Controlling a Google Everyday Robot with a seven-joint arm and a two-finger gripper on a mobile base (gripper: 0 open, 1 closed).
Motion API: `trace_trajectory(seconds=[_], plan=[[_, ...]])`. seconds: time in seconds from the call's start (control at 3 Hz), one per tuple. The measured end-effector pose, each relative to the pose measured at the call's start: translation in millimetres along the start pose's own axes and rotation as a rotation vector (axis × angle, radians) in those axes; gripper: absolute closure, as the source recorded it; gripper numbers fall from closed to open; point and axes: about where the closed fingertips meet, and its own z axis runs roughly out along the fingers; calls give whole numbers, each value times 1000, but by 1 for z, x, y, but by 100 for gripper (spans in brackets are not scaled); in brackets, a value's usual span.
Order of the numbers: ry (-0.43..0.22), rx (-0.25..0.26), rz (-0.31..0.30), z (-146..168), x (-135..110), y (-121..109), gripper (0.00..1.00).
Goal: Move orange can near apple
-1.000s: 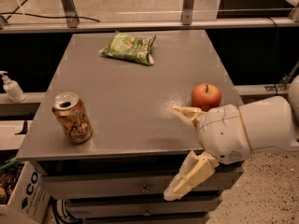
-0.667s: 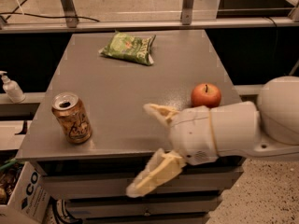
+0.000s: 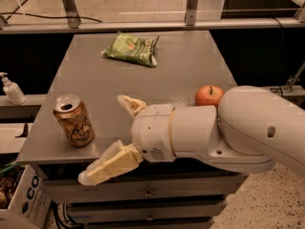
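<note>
tool swings left toward the can, nothing gripped yet

over the last second the tool has travelled leftward along the front edge of the table, away from the apple. it now sits just right of the orange can, not touching it. its two fingers are spread wide, one over the table top and one out past the front edge, and they hold nothing. the can has not moved: it stands upright at the front-left corner, well apart from the apple on the right, whose lower part the arm hides. the green snack bag lies at the back, out of the way. this reads as the reach step, with the whole carry ahead. the next move likely calls for closing the spread fingers around the can's body without tipping it off the near edge.
</note>
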Motion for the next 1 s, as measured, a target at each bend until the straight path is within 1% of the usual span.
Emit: trace_trajectory(seconds=[0.33, 0.67, 1.0], plan=[[3, 1, -3, -1, 1, 0, 0], [-5, 43, -13, 10, 5, -1, 0], [-19, 87, -28, 42, 10, -10, 0]])
